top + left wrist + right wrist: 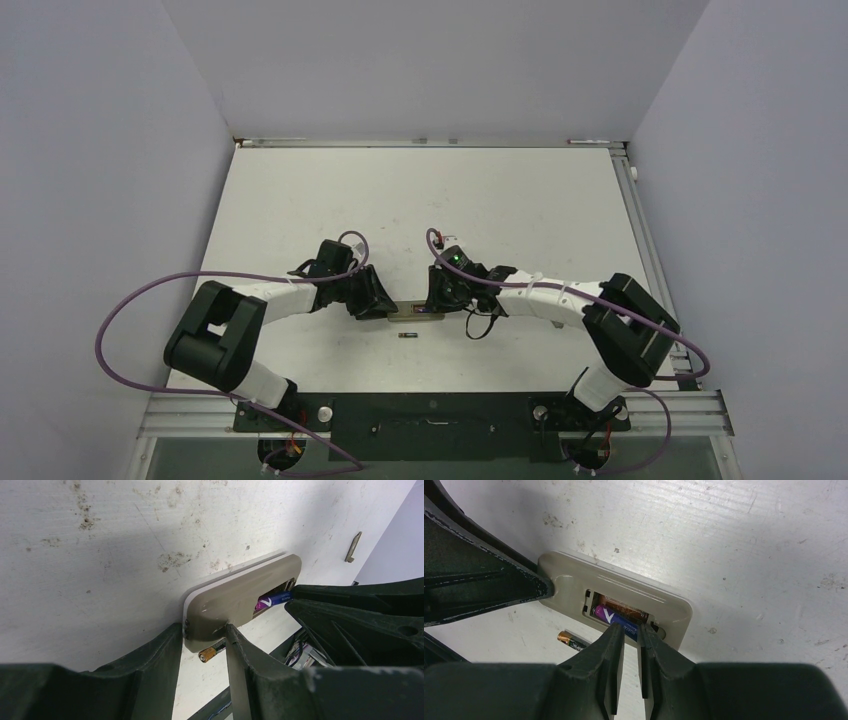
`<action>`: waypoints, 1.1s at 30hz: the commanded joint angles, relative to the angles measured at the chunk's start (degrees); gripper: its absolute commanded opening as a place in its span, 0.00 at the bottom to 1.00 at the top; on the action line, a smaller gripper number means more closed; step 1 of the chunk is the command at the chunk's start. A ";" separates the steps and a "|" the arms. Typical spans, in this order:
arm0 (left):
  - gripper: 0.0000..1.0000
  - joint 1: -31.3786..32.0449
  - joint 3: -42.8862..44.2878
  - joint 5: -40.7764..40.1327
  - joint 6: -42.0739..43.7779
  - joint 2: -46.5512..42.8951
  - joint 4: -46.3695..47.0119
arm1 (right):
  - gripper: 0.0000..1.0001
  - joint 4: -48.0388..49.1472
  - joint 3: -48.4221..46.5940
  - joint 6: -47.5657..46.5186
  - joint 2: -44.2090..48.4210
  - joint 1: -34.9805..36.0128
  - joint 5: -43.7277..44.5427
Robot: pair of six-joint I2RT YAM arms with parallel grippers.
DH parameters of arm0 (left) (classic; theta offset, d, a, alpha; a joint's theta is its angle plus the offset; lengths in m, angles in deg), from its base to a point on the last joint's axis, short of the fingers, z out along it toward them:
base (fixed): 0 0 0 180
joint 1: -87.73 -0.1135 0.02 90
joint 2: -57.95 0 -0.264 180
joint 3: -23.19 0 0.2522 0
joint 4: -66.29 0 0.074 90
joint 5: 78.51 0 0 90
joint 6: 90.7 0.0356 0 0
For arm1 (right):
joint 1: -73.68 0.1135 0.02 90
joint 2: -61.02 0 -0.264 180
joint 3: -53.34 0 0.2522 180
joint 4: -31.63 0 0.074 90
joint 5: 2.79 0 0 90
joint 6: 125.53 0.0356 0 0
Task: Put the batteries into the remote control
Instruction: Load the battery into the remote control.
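Beige remote control (569,577) sits clamped between my left gripper (202,632) fingers; my right gripper (630,630) fingers, narrow, are closing on the purple battery (610,616) in its recess; second battery (571,641) lies just outside them.

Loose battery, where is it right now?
In the top view, the loose battery lies on the table near the middle, just on the arm-base side of the remote.

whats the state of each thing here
remote: lying back up, battery slot uncovered
slotted battery: in the slot, not yet gripped
loose battery: lying free beside the remote
left gripper: closed on the remote's end
right gripper: closing on slotted battery
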 commanded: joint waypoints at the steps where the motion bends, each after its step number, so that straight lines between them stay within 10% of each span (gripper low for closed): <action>1: 0.34 0.52 1.28 -0.50 1.19 1.11 0.92 | 0.17 2.88 0.41 0.64 -1.01 -0.03 -1.88; 33: 0.34 0.51 1.20 -0.16 1.20 1.19 1.29 | 0.09 -4.28 -2.18 -2.15 -4.49 5.79 1.81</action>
